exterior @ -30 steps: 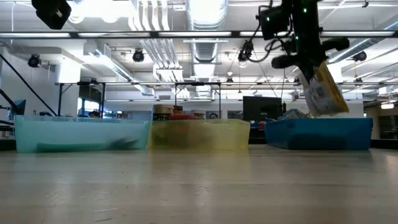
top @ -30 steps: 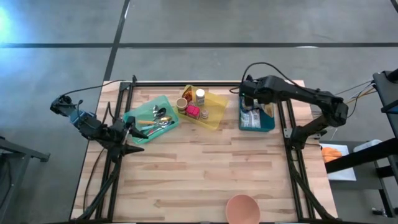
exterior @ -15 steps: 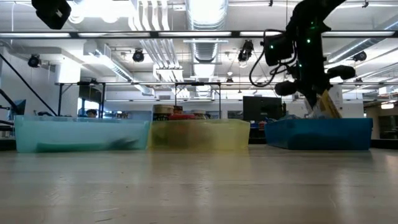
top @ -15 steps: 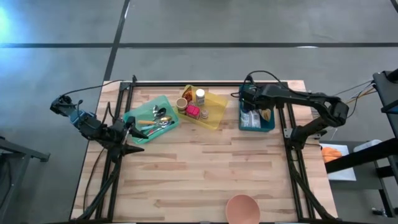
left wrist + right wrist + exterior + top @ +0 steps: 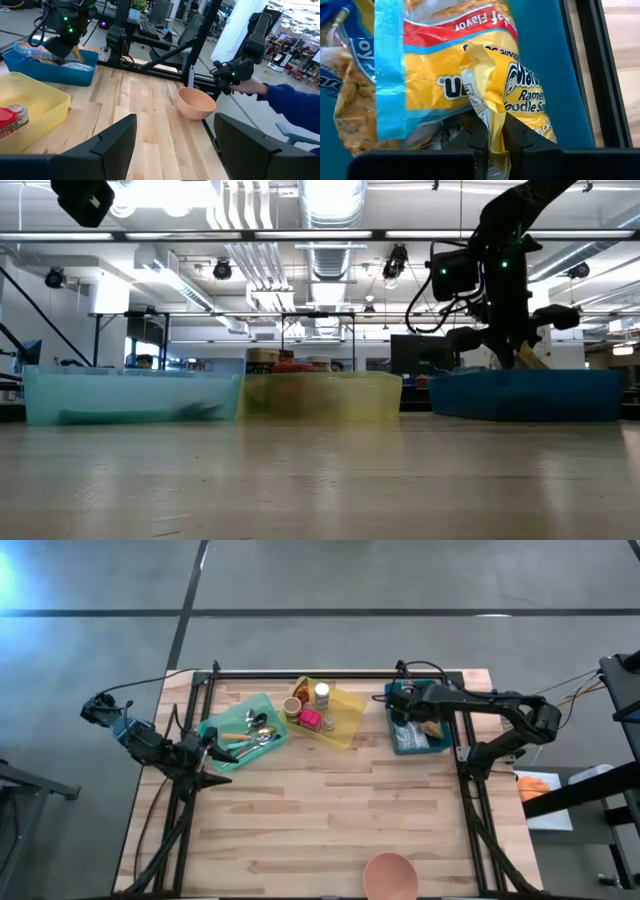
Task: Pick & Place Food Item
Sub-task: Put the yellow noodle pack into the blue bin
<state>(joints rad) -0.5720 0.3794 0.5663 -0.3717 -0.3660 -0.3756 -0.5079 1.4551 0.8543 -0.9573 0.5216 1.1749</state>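
My right gripper point(image 5: 492, 145) is shut on a yellow ramen noodle packet point(image 5: 460, 75) and has reached down into the blue bin point(image 5: 437, 743) at the table's far right. In the low view the gripper point(image 5: 512, 350) stands just above the bin's rim point(image 5: 530, 380), and a yellow corner of the packet point(image 5: 531, 360) shows above it. More packets point(image 5: 345, 85) lie in the bin beside it. My left gripper point(image 5: 175, 145) waits open at the table's left, next to the teal bin point(image 5: 245, 732). My right gripper pinches a crumpled fold of the packet's wrapper point(image 5: 487, 112) between its two fingers point(image 5: 520, 137). The fingers slant down from above. The packet lies spread out ahead of them inside the blue bin; whether it rests on the bin's floor I cannot tell.
A yellow bin point(image 5: 348, 720) with jars and cans stands between the teal bin of cutlery and the blue bin. A pink bowl point(image 5: 390, 875) sits at the table's near edge. Beyond the table, a person's blue sleeve point(image 5: 295, 107) shows in the left wrist view.
My right gripper has gone down into the blue bin with the packet. The packet, which hung clear above the bin, is now almost wholly below the rim. The blue bin has turned a little on the table.
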